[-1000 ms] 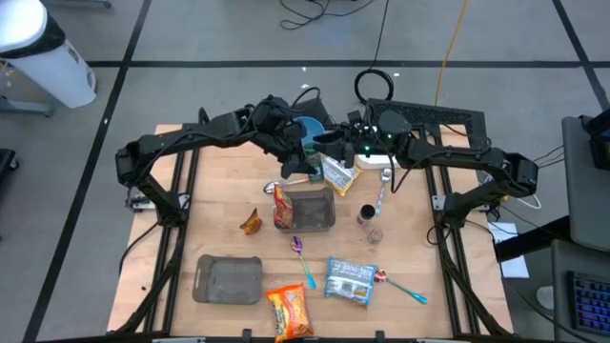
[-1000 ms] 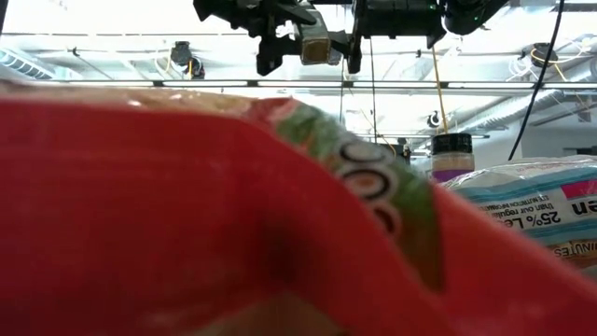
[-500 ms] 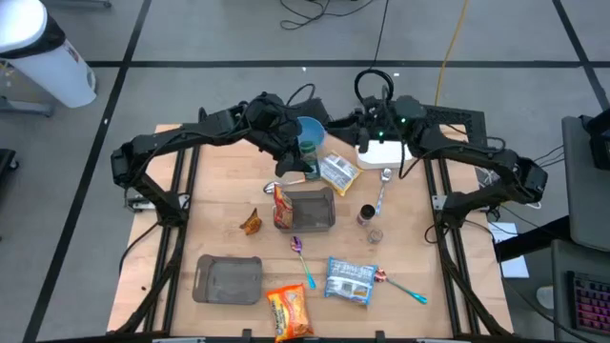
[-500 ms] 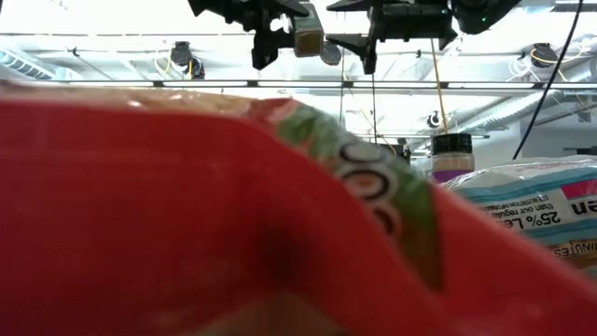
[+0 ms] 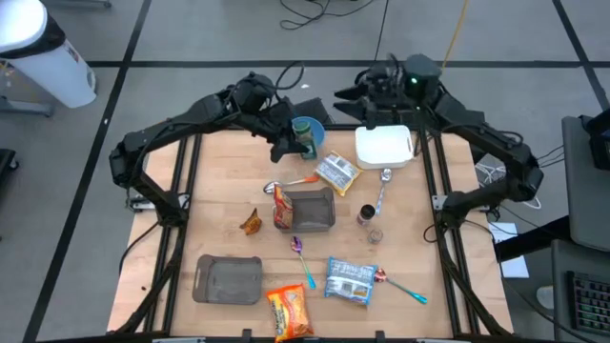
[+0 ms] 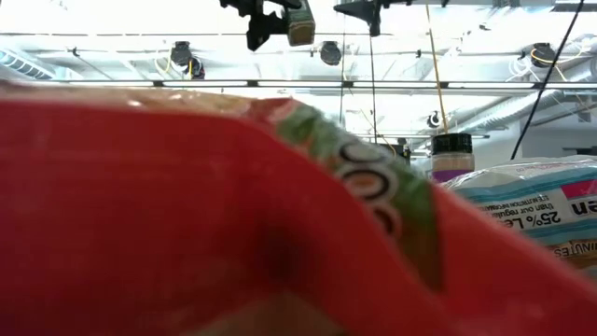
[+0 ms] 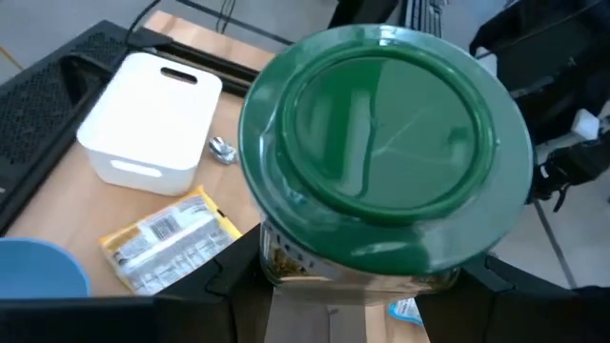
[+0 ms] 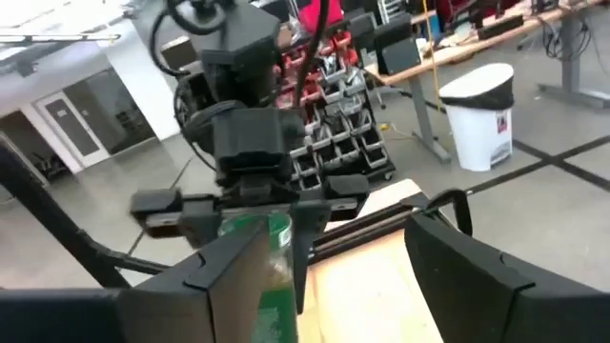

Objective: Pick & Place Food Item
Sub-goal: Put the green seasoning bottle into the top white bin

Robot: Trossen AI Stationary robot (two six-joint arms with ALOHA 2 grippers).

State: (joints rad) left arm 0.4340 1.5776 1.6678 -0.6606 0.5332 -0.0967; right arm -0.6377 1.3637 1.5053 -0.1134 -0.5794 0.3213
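I have the left hand (image 5: 297, 145) closed on a green-lidded jar (image 7: 386, 167), carried well above the surface (image 5: 219, 205) near its far edge, just beside the blue bowl (image 5: 308, 127). In the left wrist view the jar sits between the 2 fingers with its lid facing the camera and the grip low on the glass body. The right hand (image 5: 355, 93) is open and holds nothing; it hangs beyond the far edge of the surface, behind the white bin (image 5: 383, 148).

Risks I judge from this position:

1. Slip. The jar is smooth and heavy for its width. A fast swing or a hard stop could let it slide out of the fingers and drop onto the silver snack packet (image 5: 337, 171) or the grey tray (image 5: 312, 209) below.
2. Collision. The blue bowl lies close to the jar's path; a low descent could clip its rim.
3. Tip-over. If I release the jar tilted or above an uneven packet, it may topple and roll.
4. Arm conflict. The right arm is near; crossing toward the white bin could bring both arms together.
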